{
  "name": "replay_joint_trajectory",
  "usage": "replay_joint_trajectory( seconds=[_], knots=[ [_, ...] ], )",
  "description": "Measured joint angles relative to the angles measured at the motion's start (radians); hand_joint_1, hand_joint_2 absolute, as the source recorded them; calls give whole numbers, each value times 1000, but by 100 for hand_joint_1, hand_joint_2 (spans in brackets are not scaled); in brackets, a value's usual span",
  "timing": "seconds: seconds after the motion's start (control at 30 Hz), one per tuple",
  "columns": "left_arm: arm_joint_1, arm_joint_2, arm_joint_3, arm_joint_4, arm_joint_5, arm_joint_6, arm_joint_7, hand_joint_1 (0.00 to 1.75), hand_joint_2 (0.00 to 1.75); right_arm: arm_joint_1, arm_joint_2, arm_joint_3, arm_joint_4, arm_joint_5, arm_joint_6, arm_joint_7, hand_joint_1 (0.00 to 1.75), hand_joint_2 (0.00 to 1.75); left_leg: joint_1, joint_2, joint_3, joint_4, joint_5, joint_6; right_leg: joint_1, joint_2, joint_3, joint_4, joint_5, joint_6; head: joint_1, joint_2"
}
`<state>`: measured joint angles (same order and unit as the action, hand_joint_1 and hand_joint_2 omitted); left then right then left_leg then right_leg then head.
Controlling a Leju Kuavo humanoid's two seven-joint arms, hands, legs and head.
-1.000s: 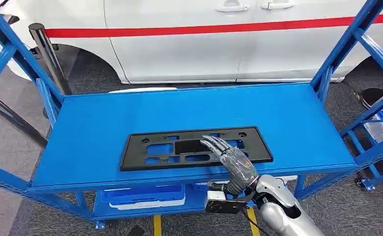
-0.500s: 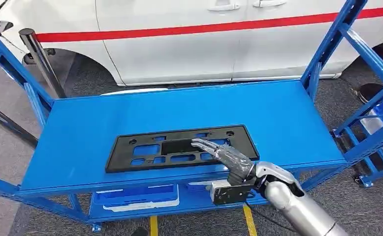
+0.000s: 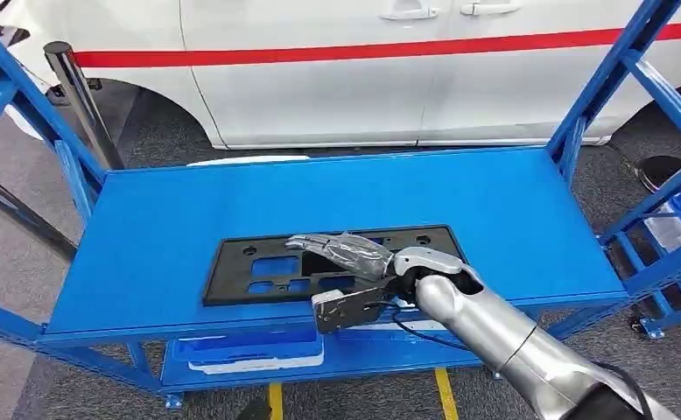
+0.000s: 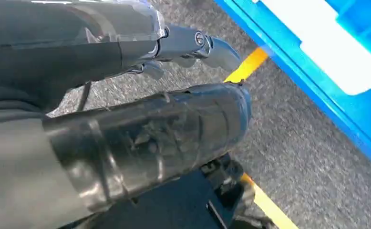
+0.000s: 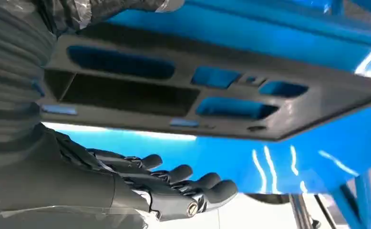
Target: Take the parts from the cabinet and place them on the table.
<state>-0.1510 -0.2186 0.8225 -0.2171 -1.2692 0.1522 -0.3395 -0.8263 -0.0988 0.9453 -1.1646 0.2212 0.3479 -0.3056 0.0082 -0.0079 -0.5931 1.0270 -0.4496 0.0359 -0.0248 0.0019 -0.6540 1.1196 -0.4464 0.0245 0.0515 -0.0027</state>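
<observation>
The blue table [image 3: 512, 210] carries a black plate-like part [image 3: 258, 273] lying flat near its front edge. The right hand [image 3: 344, 254] hovers over it, fingers [image 5: 193, 183] extended, gripping nothing, evidently positioned for grasping.

The left hand [image 4: 126, 143] hangs low; its fingers are open.

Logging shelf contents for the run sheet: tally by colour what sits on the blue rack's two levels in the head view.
Black: 1, the flat cut-out panel on the top shelf, with the right hand over it.
Blue and white: 2, the bins on the lower shelf.
Total: 3
</observation>
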Motion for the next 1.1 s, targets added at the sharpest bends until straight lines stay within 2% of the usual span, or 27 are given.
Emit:
replay_joint_trajectory(
  seconds=[0.03,0.07,0.1,0.17,0.23,0.27,0.33,0.37,0.4,0.43,0.47,0.53,0.57,0.6,0.67,0.7,0.73,0.77,0.87,0.9,0.93,0.97,1.0,1.03,1.07,1.1],
  knots=[
    [0,-1,0,0,0,0,0,0,0,-10,7,7,5,-5,-3,-1,0,175,2,2,-1,6,-5,-5,1,0,23,-51,-5,0,0,0],
    [-3,-1,0,0,1,2,0,0,0,-19,9,13,12,-7,-6,-1,0,175,-5,2,-8,14,-8,-12,9,0,26,-62,-8,-4,1,0],
    [-3,-1,0,0,1,2,0,0,0,-21,15,19,16,-9,-8,-2,0,175,-3,2,-9,9,-6,-16,10,3,25,-58,-8,-13,-2,0],
    [0,-1,0,0,3,2,0,0,0,-26,15,28,28,-11,-11,-1,0,175,-1,2,-5,4,-3,-25,15,3,24,-60,-6,-23,-1,0],
    [1,-1,0,0,4,4,0,0,0,-40,15,40,38,-20,-9,2,0,175,1,3,-11,20,-20,-34,8,1,30,-70,-1,-38,-2,0],
    [1,-1,0,0,7,4,0,0,0,-54,15,51,43,-29,-7,4,0,175,2,3,-34,69,-53,-37,9,0,30,-72,-1,-44,-2,0],
    [1,-1,0,0,9,5,-1,0,0,-72,15,74,61,-39,-4,10,0,175,2,3,-104,217,-119,-40,13,0,30,-72,-2,-50,-2,0],
    [3,-1,0,0,10,5,-1,0,0,-74,15,84,69,-42,-3,11,0,175,2,3,-135,278,-139,-41,16,0,30,-71,-2,-51,-1,0],
    [5,-1,0,0,10,5,-1,0,0,-73,15,92,77,-42,-3,12,0,175,2,3,-152,309,-136,-39,19,0,30,-71,-3,-52,-1,0],
    [7,-1,0,0,10,6,-1,0,0,-74,15,100,85,-42,-7,12,0,175,2,3,-144,287,-111,-36,20,1,31,-71,-3,-52,-2,0],
    [7,-1,0,0,11,6,-2,0,0,-76,15,106,90,-42,-13,12,0,175,1,3,-116,224,-70,-31,22,3,31,-70,-3,-52,-2,0],
    [6,-1,0,0,13,6,-2,0,0,-82,15,112,96,-40,-21,12,0,175,-2,3,-36,58,13,-17,23,4,35,-70,-5,-52,-1,0],
    [4,0,0,0,14,6,-2,0,0,-86,14,115,100,-40,-21,12,0,175,-7,2,-18,26,-1,-12,27,4,34,-70,-5,-49,-1,0],
    [4,-1,0,0,15,7,-3,0,0,-90,13,118,105,-39,-21,12,0,175,-10,2,-13,4,-1,-12,26,4,29,-68,-4,-45,-2,0],
    [6,0,0,0,17,7,-3,0,0,-91,12,128,113,-39,-15,13,0,175,-14,1,-14,6,1,-9,22,3,30,-76,0,-34,-2,0],
    [7,1,0,0,18,7,-3,0,0,-92,11,132,116,-39,-14,13,0,175,-12,1,-11,-3,5,-5,23,4,32,-78,1,-29,-1,0],
    [7,0,0,0,18,6,-3,0,0,-92,8,135,119,-39,-14,13,0,175,-1,4,-3,-17,14,1,23,3,27,-68,-7,-24,-1,0],
    [6,-1,0,0,18,6,-3,0,0,-95,6,137,120,-39,-14,12,0,175,-3,3,0,-21,15,5,21,3,17,-42,-27,-20,0,0],
    [5,-1,0,0,19,6,-3,0,0,-97,-2,144,129,-39,-13,12,0,175,-3,5,-1,-20,14,9,17,3,-88,177,-130,-9,-1,0],
    [6,-1,0,0,21,7,-3,0,0,-95,-5,150,132,-39,-13,12,0,175,-3,5,-1,-18,13,9,16,3,-112,221,-135,-6,-1,0],
    [7,-1,0,0,21,7,-3,0,0,-94,-12,154,134,-39,-13,12,0,175,-2,5,-1,-16,12,9,12,3,-112,216,-116,-4,0,0],
    [7,-1,0,0,22,8,-3,0,0,-93,-17,156,136,-39,-16,11,0,175,-2,4,-1,-12,10,8,9,2,-91,170,-81,-2,-1,0],
    [7,-1,0,0,23,8,-4,0,0,-93,-24,158,137,-39,-19,9,0,175,0,3,0,-7,5,5,6,2,-52,88,-36,0,0,0],
    [7,-1,0,0,24,10,-5,0,0,-94,-31,159,137,-39,-22,7,0,175,1,2,0,1,-2,0,2,0,0,-16,12,2,0,0],
    [9,-1,0,0,25,10,-5,0,0,-93,-38,159,137,-39,-24,6,0,175,1,2,-3,6,-6,-5,2,-1,15,-49,-5,2,0,0],
    [8,0,1,0,25,12,-6,0,0,-94,-42,159,137,-39,-26,4,0,175,-6,1,-9,17,-10,-12,9,1,16,-59,-2,-8,-2,0]
  ],
)
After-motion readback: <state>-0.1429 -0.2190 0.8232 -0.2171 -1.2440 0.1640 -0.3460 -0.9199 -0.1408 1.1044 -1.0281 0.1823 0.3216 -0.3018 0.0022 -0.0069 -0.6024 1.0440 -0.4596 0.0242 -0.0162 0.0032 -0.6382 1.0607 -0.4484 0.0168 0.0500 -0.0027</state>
